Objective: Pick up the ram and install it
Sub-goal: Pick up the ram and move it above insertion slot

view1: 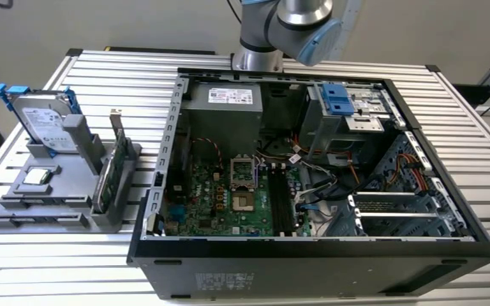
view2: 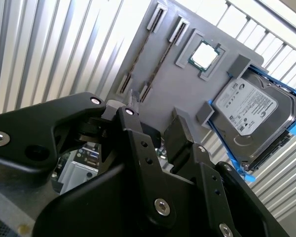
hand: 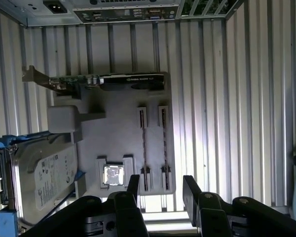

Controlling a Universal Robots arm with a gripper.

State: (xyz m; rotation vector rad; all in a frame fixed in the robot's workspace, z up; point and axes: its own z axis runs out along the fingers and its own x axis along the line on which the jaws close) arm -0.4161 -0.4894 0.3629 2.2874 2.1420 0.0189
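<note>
Two thin dark ram sticks (hand: 143,143) (hand: 164,143) stand on edge in the clip holders of a grey tray (hand: 121,128). The second wrist view shows them as two dark lines (view2: 139,53) (view2: 162,60). In the exterior view they lie along the tray's front edge (view1: 34,201). In both wrist views my gripper (hand: 162,190) (view2: 155,116) hangs above the tray, well clear of the sticks. It is open, with nothing between its black fingers (hand: 133,185). The arm (view1: 296,25) reaches in from behind the case.
The open computer case (view1: 415,127) lies on the slatted table at the exterior view's right of the tray, its long dark memory slots (view1: 281,197) beside the processor socket (view1: 243,175). The tray also carries a hard drive (view1: 45,121), a processor chip (view1: 39,176) and a green card (view1: 113,166).
</note>
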